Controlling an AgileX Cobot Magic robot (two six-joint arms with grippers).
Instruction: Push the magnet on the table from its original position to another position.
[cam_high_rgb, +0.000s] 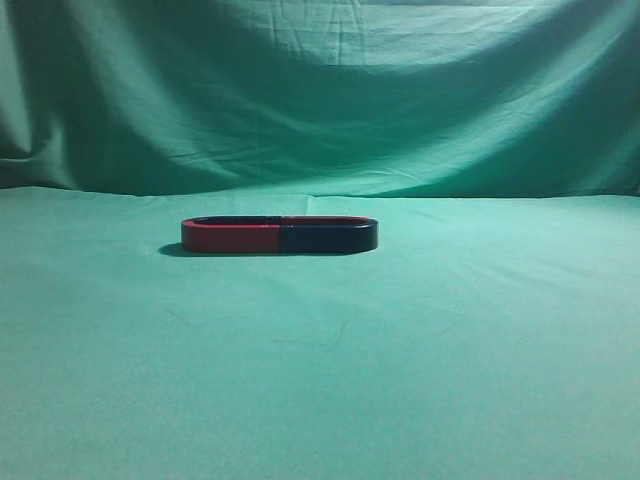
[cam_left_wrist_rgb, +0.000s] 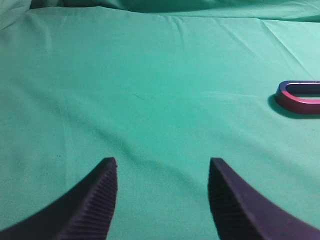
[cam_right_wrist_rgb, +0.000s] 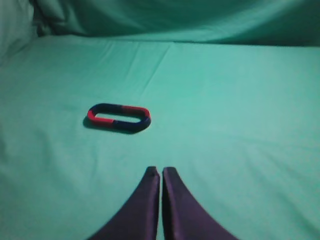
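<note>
Two flat U-shaped magnets lie end to end as one oval on the green table (cam_high_rgb: 320, 380). The magnet (cam_high_rgb: 328, 237) is the right half, with a dark navy front face and a thin red far arm. It also shows in the right wrist view (cam_right_wrist_rgb: 133, 125). The red-fronted magnet (cam_high_rgb: 230, 236) is the left half. My right gripper (cam_right_wrist_rgb: 161, 170) is shut and empty, high above the table, well in front of the oval and right of it. My left gripper (cam_left_wrist_rgb: 162, 162) is open and empty, well left of the oval. Neither gripper shows in the exterior view.
In the left wrist view only the red-fronted magnet's rounded end (cam_left_wrist_rgb: 299, 97) shows, at the right edge. A green cloth backdrop (cam_high_rgb: 320, 90) rises behind the table. The cloth has slight wrinkles.
</note>
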